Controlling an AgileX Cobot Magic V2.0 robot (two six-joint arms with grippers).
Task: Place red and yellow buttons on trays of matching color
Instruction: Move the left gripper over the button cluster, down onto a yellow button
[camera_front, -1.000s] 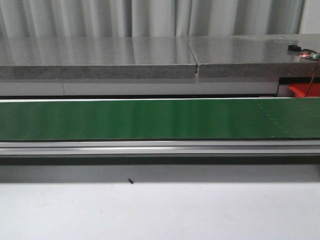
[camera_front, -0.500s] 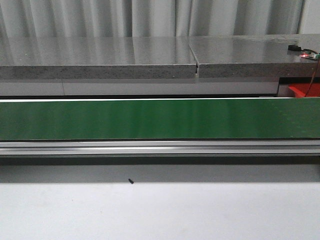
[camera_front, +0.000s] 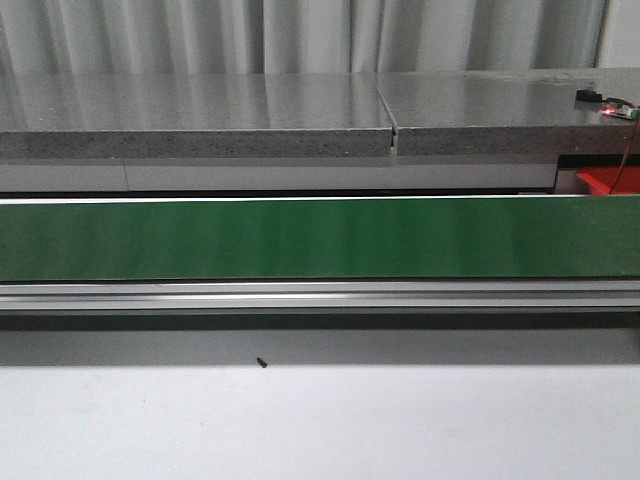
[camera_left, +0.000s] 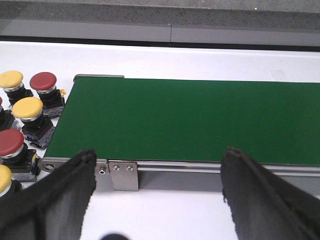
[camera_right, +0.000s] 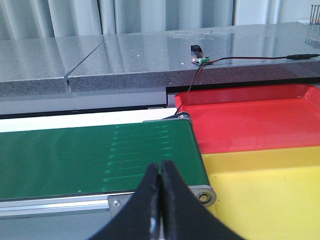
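Left hand (camera_left: 157, 192) spread wide over green belt (camera_left: 200, 120) end, empty; red and yellow buttons (camera_left: 27, 117) clustered on table beside belt; right hand (camera_right: 160, 200) closed, empty, near red tray (camera_right: 250, 122) and yellow tray (camera_right: 270, 190)
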